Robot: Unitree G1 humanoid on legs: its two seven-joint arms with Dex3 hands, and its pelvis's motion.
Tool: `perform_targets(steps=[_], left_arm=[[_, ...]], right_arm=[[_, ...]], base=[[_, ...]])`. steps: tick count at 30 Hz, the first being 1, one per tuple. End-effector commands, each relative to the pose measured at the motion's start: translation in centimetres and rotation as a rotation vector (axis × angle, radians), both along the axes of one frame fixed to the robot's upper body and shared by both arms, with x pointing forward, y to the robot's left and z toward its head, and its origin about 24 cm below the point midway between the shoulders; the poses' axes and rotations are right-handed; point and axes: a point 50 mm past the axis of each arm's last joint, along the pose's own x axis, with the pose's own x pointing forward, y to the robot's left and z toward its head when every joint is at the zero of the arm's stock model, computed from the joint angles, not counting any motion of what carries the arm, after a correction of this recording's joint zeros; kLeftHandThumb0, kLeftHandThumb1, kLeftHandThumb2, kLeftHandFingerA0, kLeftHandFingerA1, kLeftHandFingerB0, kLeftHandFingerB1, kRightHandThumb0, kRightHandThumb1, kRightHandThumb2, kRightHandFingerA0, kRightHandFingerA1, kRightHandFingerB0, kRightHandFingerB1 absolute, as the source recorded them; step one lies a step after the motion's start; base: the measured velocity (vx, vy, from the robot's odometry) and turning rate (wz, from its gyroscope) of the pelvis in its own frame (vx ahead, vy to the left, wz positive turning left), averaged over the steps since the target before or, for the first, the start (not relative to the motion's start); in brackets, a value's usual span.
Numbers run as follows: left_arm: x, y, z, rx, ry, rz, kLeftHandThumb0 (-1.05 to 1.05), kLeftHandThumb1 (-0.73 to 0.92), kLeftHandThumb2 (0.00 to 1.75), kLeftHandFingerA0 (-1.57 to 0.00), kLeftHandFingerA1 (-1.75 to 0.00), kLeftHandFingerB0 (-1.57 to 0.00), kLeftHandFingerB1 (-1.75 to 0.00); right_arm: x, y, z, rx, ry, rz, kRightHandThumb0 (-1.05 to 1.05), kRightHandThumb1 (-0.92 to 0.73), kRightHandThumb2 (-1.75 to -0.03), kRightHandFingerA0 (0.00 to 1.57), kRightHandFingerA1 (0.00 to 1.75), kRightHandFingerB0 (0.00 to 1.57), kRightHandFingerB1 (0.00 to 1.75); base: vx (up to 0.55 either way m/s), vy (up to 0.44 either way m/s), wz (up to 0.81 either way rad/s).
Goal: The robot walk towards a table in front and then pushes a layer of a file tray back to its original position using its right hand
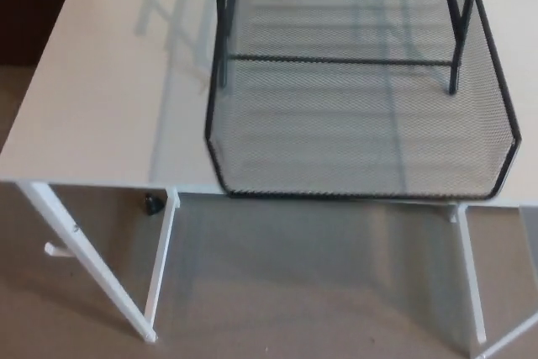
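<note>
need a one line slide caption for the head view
Head view: black mesh file tray layer pulled out to the front edge of the white table, no robot hand in view.

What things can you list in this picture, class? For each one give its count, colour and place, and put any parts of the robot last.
Table: one, white top on white legs, filling the upper picture.
File tray layer: one, black wire mesh, on the table right of centre, its front edge reaching slightly past the table's near edge.
Tray frame posts: black; two reach down to the mesh, others are cut off at the top edge, standing over the rear of the layer.
Small dark object: one, black, on the floor under the table's left side; too small to identify.
Floor: brownish grey, below the table.
Robot's hands: none in view.
</note>
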Motion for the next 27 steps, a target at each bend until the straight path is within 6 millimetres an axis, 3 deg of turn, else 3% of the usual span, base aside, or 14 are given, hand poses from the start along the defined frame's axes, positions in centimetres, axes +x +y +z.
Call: perform_targets(steps=[1, 27], left_arm=[[-0.33, 0.36, 0.27, 0.026, -0.003, -0.025, -0.43, 0.40, 0.68, -0.61, -0.51, -0.49, -0.47], [-0.25, 0.55, 0.44, 0.037, -0.001, -0.034, -0.44, 0.40, 0.68, -0.63, -0.52, -0.51, -0.48]], right_arm=[[-0.66, -0.11, -0.18, -0.004, 0.015, -0.003, -0.29, -0.58, -0.57, 0.58, 0.46, 0.42, 0.40], [-0.82, -0.01, -0.40, 0.001, 0.024, -0.011, -0.30, -0.57, -0.57, 0.57, 0.45, 0.43, 0.39]], base=[[0.18, -0.110, -0.01], [0.05, 0.029, 0.01]])
